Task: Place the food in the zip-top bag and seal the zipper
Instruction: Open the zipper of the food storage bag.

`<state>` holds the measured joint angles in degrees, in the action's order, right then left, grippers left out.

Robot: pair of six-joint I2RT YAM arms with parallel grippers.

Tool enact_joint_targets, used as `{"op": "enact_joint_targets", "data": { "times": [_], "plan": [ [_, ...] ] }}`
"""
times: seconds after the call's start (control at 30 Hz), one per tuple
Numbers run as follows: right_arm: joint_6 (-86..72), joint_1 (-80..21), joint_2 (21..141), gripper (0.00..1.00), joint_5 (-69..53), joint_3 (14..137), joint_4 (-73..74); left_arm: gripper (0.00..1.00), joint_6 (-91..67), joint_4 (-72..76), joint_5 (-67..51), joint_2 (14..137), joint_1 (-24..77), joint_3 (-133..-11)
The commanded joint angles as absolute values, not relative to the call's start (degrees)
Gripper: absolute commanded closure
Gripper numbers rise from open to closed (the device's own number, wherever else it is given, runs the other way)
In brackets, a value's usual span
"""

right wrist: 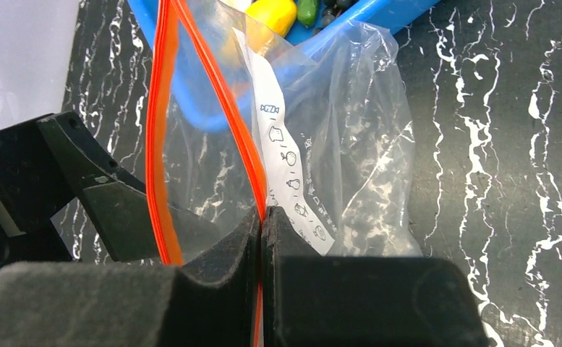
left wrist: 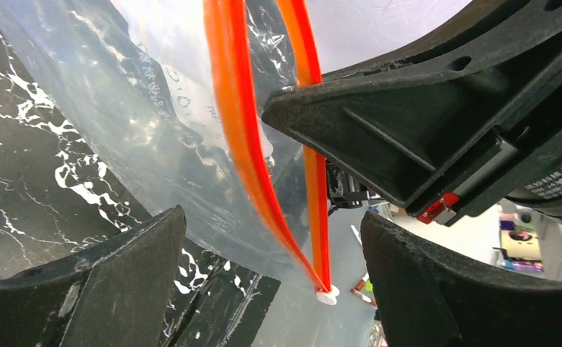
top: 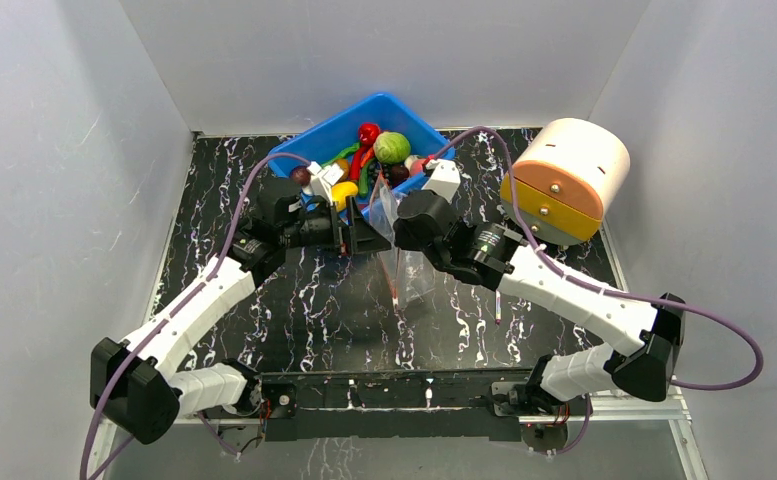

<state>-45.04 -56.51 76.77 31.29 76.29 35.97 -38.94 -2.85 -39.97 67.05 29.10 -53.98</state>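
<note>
- The right gripper (right wrist: pixel 263 246) has its jaws pressed together on one lip of the zip-top bag (top: pixel 409 275), pinching right on the orange zipper (right wrist: pixel 220 101).
- The bag hangs off that pinch, mouth up and clear body sagging toward the marbled table (top: pixel 314 310).
- It looks empty: nothing shows through the plastic.
- The left gripper (left wrist: pixel 274 224) is spread wide and holding nothing.
- Both zipper strips run lengthwise through its gap, meeting at the small white end (left wrist: pixel 327 294).
- Here's the key relation: the zipper's long axis points away from the left jaws instead of lying across them.
- The free lip bows out toward the left arm's side, so the mouth gapes between the two grippers.
- The food (top: pixel 392 147) is all piled in the blue tub (top: pixel 404 108), just beyond both grippers and touching the bag's far side.
- My read: with the right arm tied up holding the lip, the empty left arm is the one placed to reach into the tub, or to catch that free lip first.
</note>
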Motion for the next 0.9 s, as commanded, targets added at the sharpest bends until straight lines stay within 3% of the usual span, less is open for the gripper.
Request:
{"op": "enact_joint_targets", "data": {
  "times": [0.0,0.1,0.13,0.27,0.37,0.57,0.77,0.87],
  "plan": [
    [-44.6,-56.2,75.3,1.00,31.5,77.2,30.4,0.11,-34.7,-9.5,-31.8,67.6,30.6,-58.6],
    [-44.0,-56.2,74.4,1.00,31.0,76.4,29.4,0.17,-32.3,-14.8,-25.1,69.3,31.3,-60.7],
    [-43.8,-56.2,74.1,1.00,30.7,76.4,29.6,0.23,-31.7,-16.3,-22.5,69.7,31.3,-61.4],
    [-43.7,-56.2,73.6,1.00,34.8,78.7,36.4,0.75,-29.9,-22.5,-12.7,70.6,31.4,-63.8],
    [-45.3,-56.1,72.9,1.00,42.8,81.1,47.0,0.97,-29.1,-24.6,-8.3,69.2,31.4,-63.2],
    [-49.5,-55.8,69.9,1.00,51.8,80.9,58.2,1.00,-29.7,-27.7,-3.7,68.9,31.4,-62.6],
    [-46.2,-55.8,69.4,1.00,45.2,77.6,51.9,1.00,-32.0,-21.4,-14.5,68.7,31.4,-61.5],
    [-45.4,-55.8,68.0,1.00,42.1,75.4,47.2,0.89,-34.8,-16.5,-22.1,69.7,31.5,-60.7]
  ]
}}
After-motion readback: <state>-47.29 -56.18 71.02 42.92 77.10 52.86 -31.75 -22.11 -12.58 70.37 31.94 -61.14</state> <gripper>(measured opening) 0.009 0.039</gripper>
